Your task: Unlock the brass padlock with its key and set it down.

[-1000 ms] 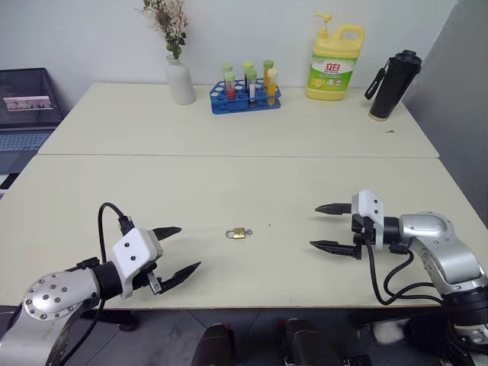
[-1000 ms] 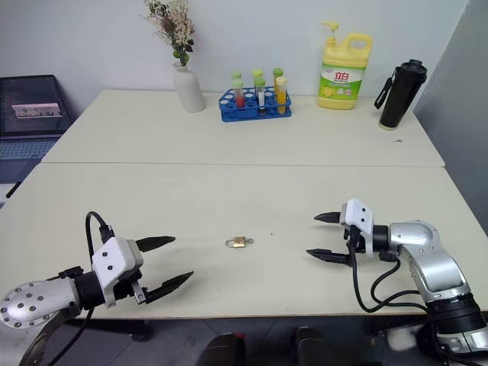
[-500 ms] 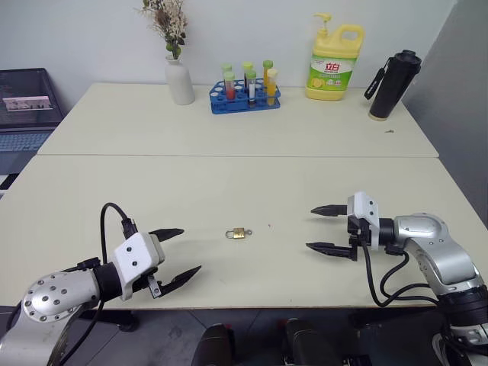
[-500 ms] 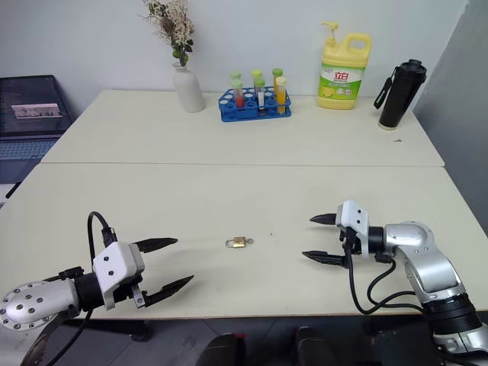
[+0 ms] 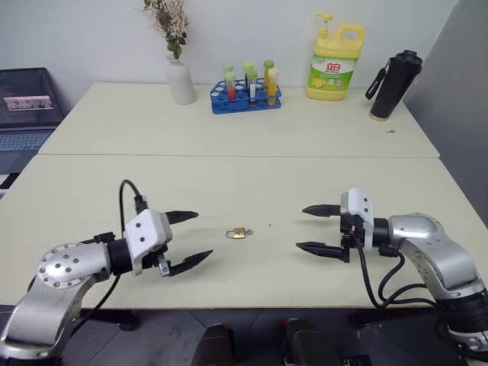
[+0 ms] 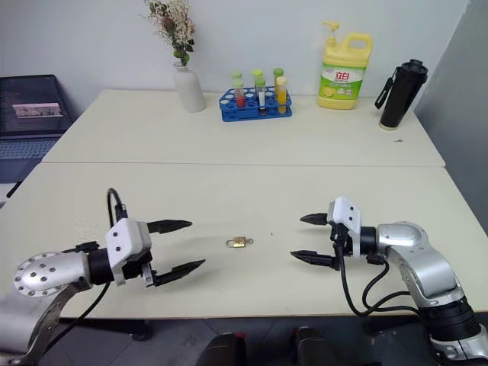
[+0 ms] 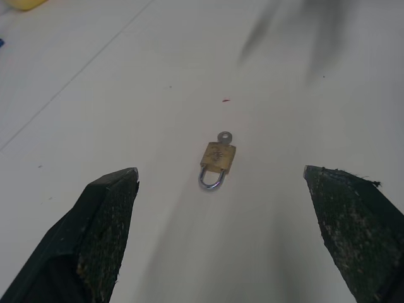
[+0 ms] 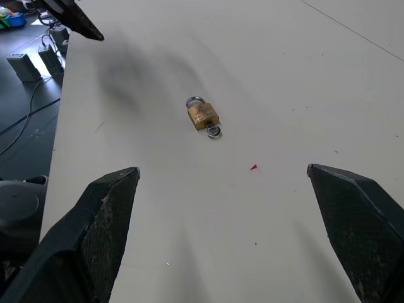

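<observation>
Jaws, both sets: spread wide, nothing held. Left gripper (image 5: 187, 239) and right gripper (image 5: 314, 227) hang low over the near part of the bench (image 5: 229, 137), facing each other across the lock.

Brass padlock (image 5: 239, 232): lying flat on the bench between the two grippers, apart from both. Shackle (image 7: 211, 181) appears seated in the body. Key (image 7: 224, 136): a small silver ring-shaped head shows at the end of the body opposite the shackle, apparently already in the keyhole; blade not discernible.

Progress: early. Lock not yet gripped, key not yet turned, shackle not yet released; setting down remains.

Surroundings, far side of bench: white vase (image 5: 180, 79), blue tube rack (image 5: 246, 95), yellow detergent bottle (image 5: 335, 59), black flask (image 5: 393, 84). Laptop (image 5: 27, 107) off to the left. All well apart; nothing obstructs the lock.
</observation>
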Controlling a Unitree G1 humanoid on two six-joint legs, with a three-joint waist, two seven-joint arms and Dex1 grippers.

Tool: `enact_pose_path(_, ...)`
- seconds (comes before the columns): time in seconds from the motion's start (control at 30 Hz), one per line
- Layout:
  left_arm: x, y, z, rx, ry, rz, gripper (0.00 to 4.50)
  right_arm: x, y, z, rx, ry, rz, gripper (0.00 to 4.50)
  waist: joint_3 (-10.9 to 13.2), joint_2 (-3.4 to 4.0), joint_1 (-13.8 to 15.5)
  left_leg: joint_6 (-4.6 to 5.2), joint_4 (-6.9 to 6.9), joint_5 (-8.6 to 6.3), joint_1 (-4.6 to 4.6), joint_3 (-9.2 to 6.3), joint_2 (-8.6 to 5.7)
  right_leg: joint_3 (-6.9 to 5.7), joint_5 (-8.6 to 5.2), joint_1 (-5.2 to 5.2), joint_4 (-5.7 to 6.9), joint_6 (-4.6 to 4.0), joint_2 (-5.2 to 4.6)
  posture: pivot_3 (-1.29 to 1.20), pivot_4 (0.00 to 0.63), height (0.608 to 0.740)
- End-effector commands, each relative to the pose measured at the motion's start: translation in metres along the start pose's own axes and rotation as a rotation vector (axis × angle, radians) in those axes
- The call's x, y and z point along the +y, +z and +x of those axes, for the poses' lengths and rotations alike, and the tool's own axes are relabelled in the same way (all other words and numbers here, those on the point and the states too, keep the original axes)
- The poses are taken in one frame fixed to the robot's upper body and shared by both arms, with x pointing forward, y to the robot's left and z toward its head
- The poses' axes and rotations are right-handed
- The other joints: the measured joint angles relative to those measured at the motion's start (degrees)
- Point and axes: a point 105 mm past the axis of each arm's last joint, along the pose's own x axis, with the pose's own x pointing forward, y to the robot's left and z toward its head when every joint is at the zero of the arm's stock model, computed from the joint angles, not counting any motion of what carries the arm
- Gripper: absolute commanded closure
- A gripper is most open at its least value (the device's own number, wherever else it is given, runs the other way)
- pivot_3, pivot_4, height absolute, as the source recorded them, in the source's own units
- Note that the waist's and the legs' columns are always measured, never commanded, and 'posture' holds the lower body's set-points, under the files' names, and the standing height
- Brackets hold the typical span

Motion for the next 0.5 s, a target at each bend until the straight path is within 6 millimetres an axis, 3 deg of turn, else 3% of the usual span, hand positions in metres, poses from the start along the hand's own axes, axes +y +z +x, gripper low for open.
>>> enact_pose_path(0.03, 0.001, -0.006, 0.014, 0.018, -0.03, 0.04, 0.13, 0.001, 0.006, 0.001, 0.035, -0.035, -0.02, 0.01, 0.0, 0.0, 0.0, 0.0, 0.01, 0.0, 0.0, 0.0, 0.0, 0.01, 0.0, 0.0, 0.0, 0.0, 0.0, 0.0, 0.15, 0.74)
enact_pose_path(0.5, 0.018, -0.034, 0.066, 0.032, -0.107, 0.057, 0.13, 0.017, 0.004, 0.005, 0.042, -0.042, 0.026, 0.01, 0.0, -0.02, 0.0, 0.0, 0.05, 0.0, -0.08, -0.02, -0.03, -0.01, 0.01, -0.02, 0.0, 0.02, 0.08, 0.0, 0.15, 0.74)
